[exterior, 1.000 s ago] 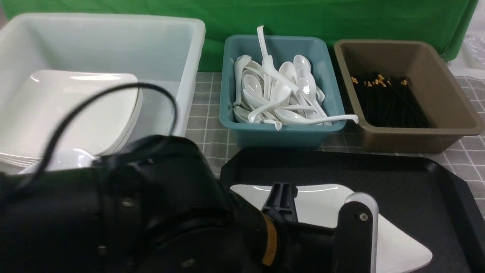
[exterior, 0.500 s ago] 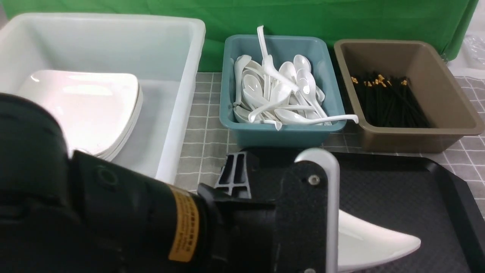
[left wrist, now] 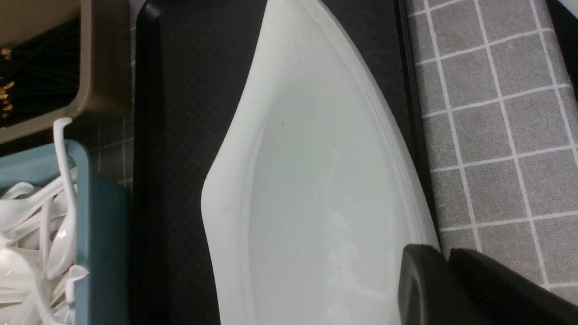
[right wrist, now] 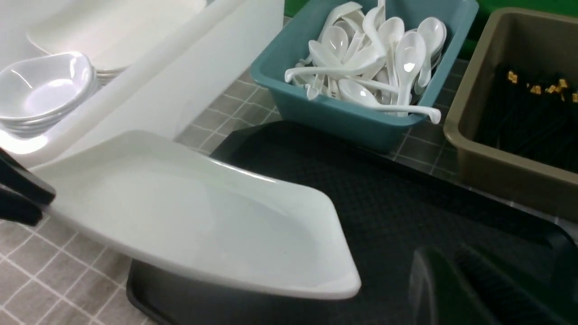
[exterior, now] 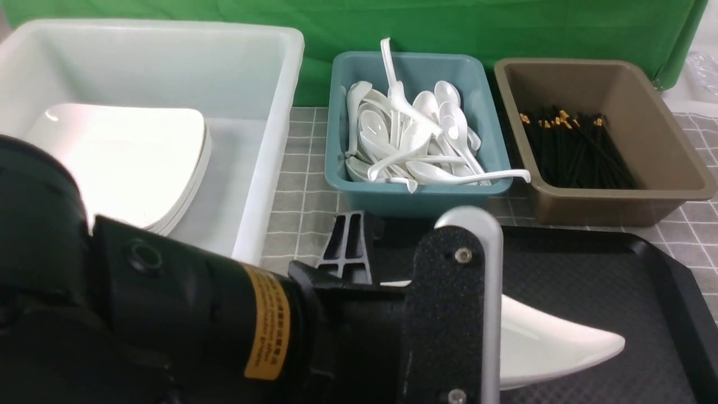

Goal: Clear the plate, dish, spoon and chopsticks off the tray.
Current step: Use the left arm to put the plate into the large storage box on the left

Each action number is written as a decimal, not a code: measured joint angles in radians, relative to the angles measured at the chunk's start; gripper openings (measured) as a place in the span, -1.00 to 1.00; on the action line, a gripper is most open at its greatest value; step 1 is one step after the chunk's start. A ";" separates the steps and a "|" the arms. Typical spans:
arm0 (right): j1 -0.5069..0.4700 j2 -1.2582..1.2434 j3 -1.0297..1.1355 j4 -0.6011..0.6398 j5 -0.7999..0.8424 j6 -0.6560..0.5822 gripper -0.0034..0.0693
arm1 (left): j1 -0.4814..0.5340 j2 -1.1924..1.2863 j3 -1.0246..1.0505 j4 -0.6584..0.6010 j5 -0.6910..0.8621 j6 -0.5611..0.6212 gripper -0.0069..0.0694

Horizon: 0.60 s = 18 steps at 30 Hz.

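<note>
1. Left gripper (right wrist: pixel 40 203) is clamped on one corner of the plate (right wrist: pixel 194 216), its jaws pinching the upturned rim.
2. Held this way, the plate hangs tilted across the left edge of the tray (exterior: pixel 617 269). It appears lifted clear of the textured surface, and its free corner points toward the tray's middle.
3. Right gripper (right wrist: pixel 456 289) hovers above the tray with nothing showing between its fingers. The jaws stand slightly parted.
4. Nothing else shows on the part of the tray that can be seen.
5. Just beyond the tray's left edge, the white bin (exterior: pixel 269 112) holds a stack of plates (exterior: pixel 129 157) and a stack of small bowls (right wrist: pixel 45 85).
6. Behind the tray's far edge, the teal tub (exterior: pixel 409 196) is heaped with white spoons (exterior: pixel 415 134). The brown tub (exterior: pixel 617 205) beside it holds black chopsticks (exterior: pixel 578 157).
7. The step in hand looks like carrying the plate off, probably the last item to go.
8. The next move calls for swinging the plate left over the bin's wall, high enough for the drooping corner to clear the rim. The plate then needs levelling and lowering onto the stack before the jaws let go.
</note>
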State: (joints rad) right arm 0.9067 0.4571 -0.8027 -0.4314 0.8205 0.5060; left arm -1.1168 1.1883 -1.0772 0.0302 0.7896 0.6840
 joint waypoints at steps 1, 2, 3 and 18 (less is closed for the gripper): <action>0.000 0.000 0.000 -0.002 0.001 0.000 -0.66 | 0.000 -0.006 -0.004 0.012 0.000 -0.015 -0.73; 0.000 0.000 0.000 -0.002 0.001 0.000 -0.66 | 0.000 -0.012 -0.006 0.022 0.000 -0.024 -0.73; 0.000 0.000 0.000 -0.004 0.001 0.000 -0.66 | 0.000 -0.018 -0.009 0.033 0.000 -0.036 -0.73; 0.000 0.000 0.000 -0.011 0.001 0.000 -0.66 | 0.001 -0.128 -0.015 0.208 0.003 -0.157 -0.73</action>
State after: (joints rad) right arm 0.9067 0.4571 -0.8027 -0.4424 0.8215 0.5060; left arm -1.1158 1.0603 -1.0922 0.2380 0.7930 0.5274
